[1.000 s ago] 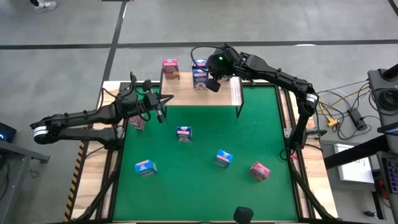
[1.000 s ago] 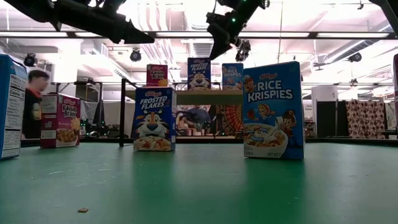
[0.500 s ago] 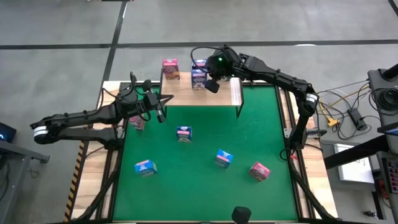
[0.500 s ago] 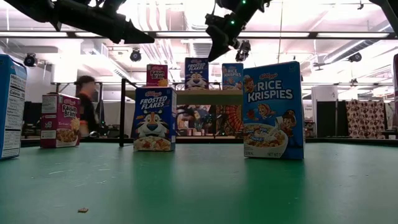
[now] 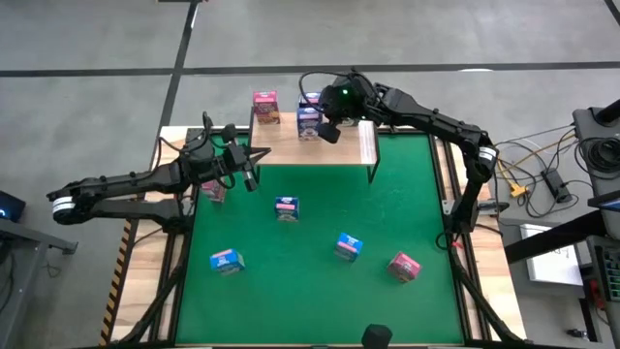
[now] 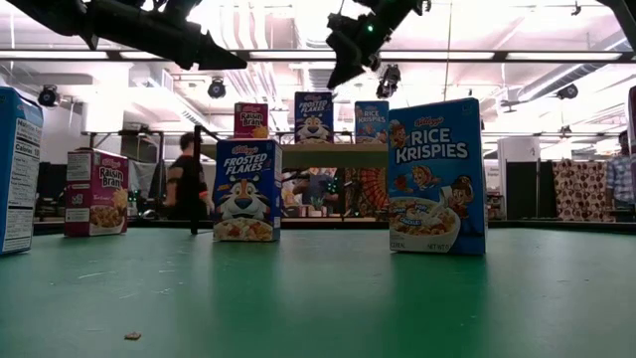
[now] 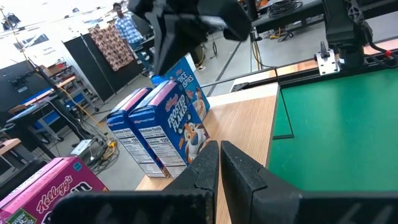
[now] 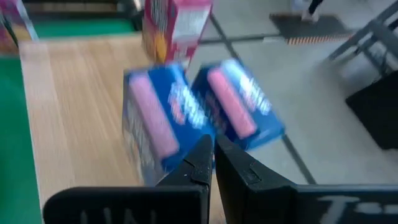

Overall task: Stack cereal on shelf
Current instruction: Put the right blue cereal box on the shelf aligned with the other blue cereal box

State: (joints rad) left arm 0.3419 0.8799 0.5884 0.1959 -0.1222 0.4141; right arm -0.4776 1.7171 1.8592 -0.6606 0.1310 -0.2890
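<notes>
Pushing with fingers pressed together against two blue cereal boxes (image 5: 310, 118) on the shelf (image 5: 339, 145), the right gripper (image 5: 327, 131) holds nothing, while the closed left gripper (image 5: 250, 180) waits beside the shelf's corner.

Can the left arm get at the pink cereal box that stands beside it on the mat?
Probably yes: the left pincer, shut, is high above the mat, with that pink box below and behind its fingers; it must open first.
</notes>
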